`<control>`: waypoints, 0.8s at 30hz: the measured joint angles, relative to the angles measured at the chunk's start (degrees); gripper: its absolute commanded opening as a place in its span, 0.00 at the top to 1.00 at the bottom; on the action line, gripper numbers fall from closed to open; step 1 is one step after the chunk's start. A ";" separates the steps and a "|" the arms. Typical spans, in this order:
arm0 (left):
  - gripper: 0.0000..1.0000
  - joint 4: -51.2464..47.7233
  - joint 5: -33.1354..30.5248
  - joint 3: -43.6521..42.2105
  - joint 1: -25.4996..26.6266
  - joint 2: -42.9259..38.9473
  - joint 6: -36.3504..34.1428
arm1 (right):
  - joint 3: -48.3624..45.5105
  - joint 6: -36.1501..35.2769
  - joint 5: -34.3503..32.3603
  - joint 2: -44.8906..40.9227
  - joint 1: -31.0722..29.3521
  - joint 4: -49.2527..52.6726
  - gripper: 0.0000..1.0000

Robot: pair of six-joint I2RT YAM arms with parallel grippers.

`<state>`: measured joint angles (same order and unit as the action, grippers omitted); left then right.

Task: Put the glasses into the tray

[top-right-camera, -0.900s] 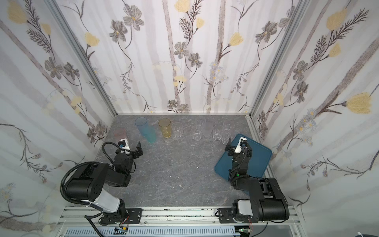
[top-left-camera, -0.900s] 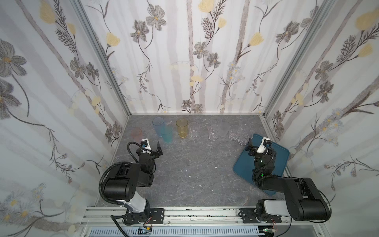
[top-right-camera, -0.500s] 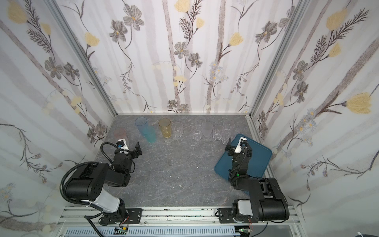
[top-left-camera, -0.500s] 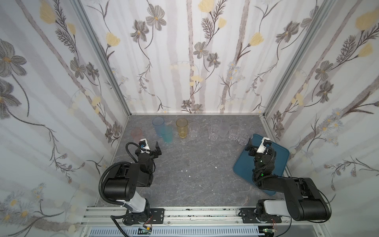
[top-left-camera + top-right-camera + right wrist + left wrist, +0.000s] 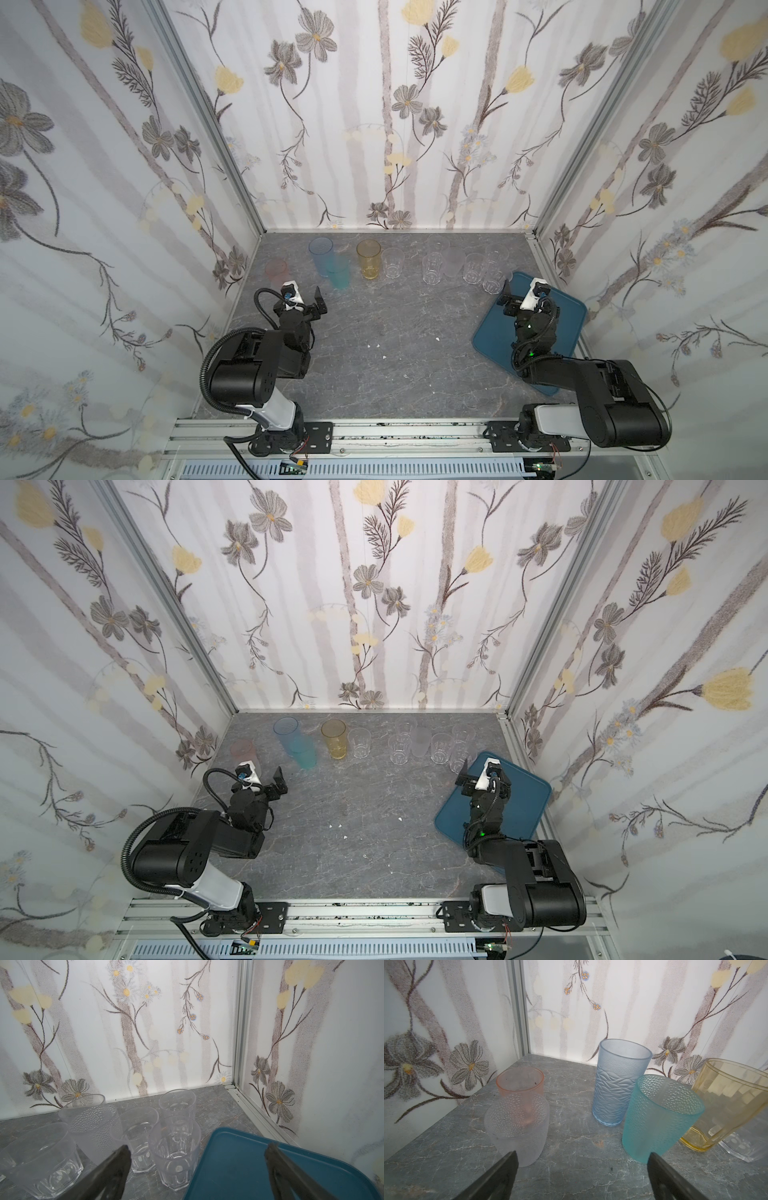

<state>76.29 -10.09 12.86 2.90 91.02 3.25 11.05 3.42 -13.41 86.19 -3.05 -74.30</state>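
Observation:
The glasses stand in a loose row along the back of the table in both top views: pink (image 5: 276, 268), light blue (image 5: 321, 253), teal (image 5: 338, 272), amber (image 5: 369, 259), then several clear and frosted ones (image 5: 454, 262). The tray (image 5: 569, 316) lies at the right, holding no glass. My left gripper (image 5: 583, 1156) is open and holds nothing, low over the table, in front of a frosted glass (image 5: 517, 1132) and the teal glass (image 5: 658, 1118). Over the tray's far left corner (image 5: 249, 1167), my right gripper (image 5: 197, 1148) is open, with a clear glass (image 5: 174, 1153) just ahead of it.
Flowered walls close the table in on three sides, with a metal corner post (image 5: 519, 1007) behind the pink glass. The tray's far edge lies close to the right wall (image 5: 332, 1084). Small white specks (image 5: 376, 345) dot the grey table in the middle.
My left gripper has edged slightly to the left, staying open. The right arm and the glasses have not moved.

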 measured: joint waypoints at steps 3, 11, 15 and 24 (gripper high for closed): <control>0.00 0.00 0.02 0.00 0.00 0.00 -0.02 | 0.00 0.00 0.00 0.00 0.00 0.00 0.00; 0.00 0.00 0.59 0.00 0.04 0.00 -0.04 | 0.00 0.00 0.00 0.00 0.02 0.00 0.00; 0.00 0.00 0.68 0.00 0.04 0.00 -0.07 | 0.00 0.00 0.00 0.00 0.02 0.00 0.00; 0.00 0.00 -0.72 0.00 0.04 -0.02 0.17 | 0.00 0.00 0.00 0.00 0.02 0.00 0.00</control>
<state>76.29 -10.81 12.86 2.94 91.00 3.42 11.05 3.42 -13.41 86.19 -3.03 -74.30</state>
